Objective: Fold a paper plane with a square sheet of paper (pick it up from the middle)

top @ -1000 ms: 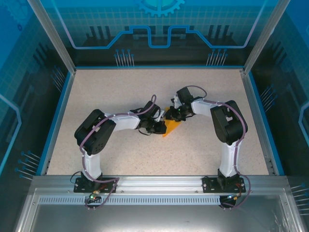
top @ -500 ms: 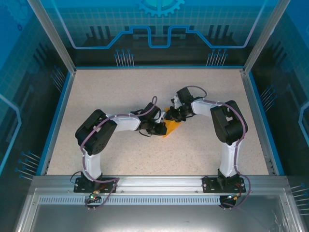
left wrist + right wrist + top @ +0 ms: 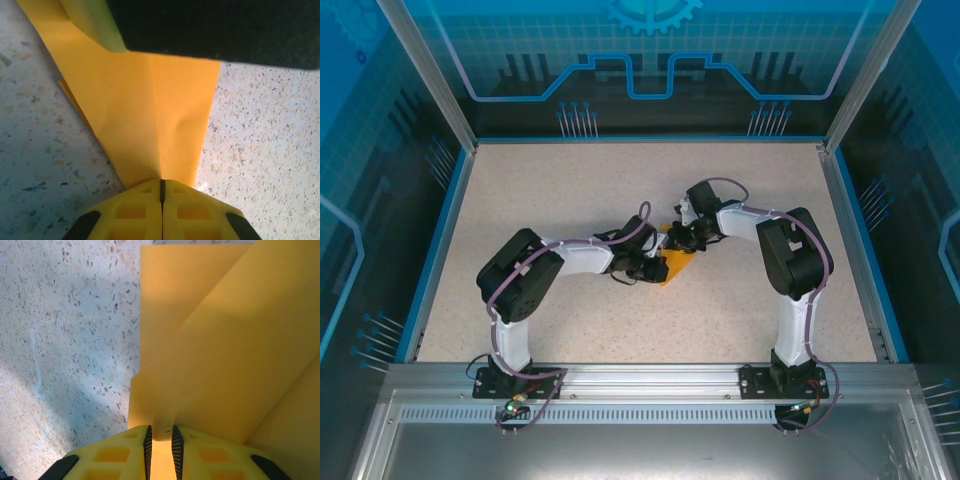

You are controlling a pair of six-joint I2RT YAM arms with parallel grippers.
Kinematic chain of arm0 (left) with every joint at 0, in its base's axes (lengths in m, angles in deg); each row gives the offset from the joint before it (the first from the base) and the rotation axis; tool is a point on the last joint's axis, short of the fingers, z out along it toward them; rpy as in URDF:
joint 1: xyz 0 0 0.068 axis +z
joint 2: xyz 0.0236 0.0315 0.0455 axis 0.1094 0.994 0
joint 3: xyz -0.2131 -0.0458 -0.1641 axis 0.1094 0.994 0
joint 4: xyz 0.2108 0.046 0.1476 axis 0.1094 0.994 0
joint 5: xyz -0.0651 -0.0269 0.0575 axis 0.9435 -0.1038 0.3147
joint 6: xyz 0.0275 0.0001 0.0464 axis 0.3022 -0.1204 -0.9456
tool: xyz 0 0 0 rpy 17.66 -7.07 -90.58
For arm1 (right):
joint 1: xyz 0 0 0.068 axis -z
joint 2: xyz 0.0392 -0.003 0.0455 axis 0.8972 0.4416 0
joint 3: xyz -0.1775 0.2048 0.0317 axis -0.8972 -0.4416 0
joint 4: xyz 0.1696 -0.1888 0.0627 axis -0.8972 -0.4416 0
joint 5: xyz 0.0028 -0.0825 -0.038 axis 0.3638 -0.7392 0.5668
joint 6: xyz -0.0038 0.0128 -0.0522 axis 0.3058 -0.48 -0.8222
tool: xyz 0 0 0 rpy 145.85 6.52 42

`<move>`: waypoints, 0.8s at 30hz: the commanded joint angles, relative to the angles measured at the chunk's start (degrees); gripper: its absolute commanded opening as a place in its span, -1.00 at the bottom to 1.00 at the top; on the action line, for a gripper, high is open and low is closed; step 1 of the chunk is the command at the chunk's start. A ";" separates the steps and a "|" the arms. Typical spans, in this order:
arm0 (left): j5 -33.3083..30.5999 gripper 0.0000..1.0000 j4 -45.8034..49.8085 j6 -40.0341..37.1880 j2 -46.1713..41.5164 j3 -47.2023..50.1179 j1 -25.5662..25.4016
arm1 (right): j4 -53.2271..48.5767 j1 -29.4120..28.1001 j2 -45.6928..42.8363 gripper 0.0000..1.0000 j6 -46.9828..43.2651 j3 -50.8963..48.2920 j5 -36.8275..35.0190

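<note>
While left jaws clamp one end of the orange paper (image 3: 165,115), right jaws clamped opposite.

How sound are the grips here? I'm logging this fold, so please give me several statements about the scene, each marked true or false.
1. The paper is already folded into layers with creases. True.
2. The left gripper stands wide open. False: its fingers are shut together at the paper's narrow end.
3. The right gripper pinches an edge of the paper. True.
4. The paper lies in the table's far left corner. False: it sits near the middle of the table, between the two grippers.
5. The paper is blue. False: it is orange-yellow.
</note>
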 commanded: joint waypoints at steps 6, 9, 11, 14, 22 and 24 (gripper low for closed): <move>0.69 -0.72 4.95 2.70 -5.19 3.52 -2.94 | -2.73 1.45 1.22 -0.56 -1.15 -2.04 -4.23; -0.32 -0.59 5.25 3.92 -7.84 3.62 -3.11 | -2.44 1.44 1.08 -0.56 -1.14 -2.44 -4.13; -1.81 -0.55 5.89 4.67 -9.29 3.61 -3.08 | -2.22 1.45 0.95 -0.56 -1.11 -2.70 -3.94; -4.20 -0.53 7.66 5.68 -8.87 3.10 -3.08 | -1.78 1.43 0.99 -0.57 -0.92 -3.01 -3.60; -8.82 -0.45 7.44 8.46 -7.00 2.11 -3.11 | -1.52 1.43 0.81 -0.57 -1.07 -3.20 -3.03; -7.75 -0.44 5.69 9.14 -6.16 1.94 -3.16 | -1.47 1.43 0.77 -0.57 -1.04 -3.08 -2.86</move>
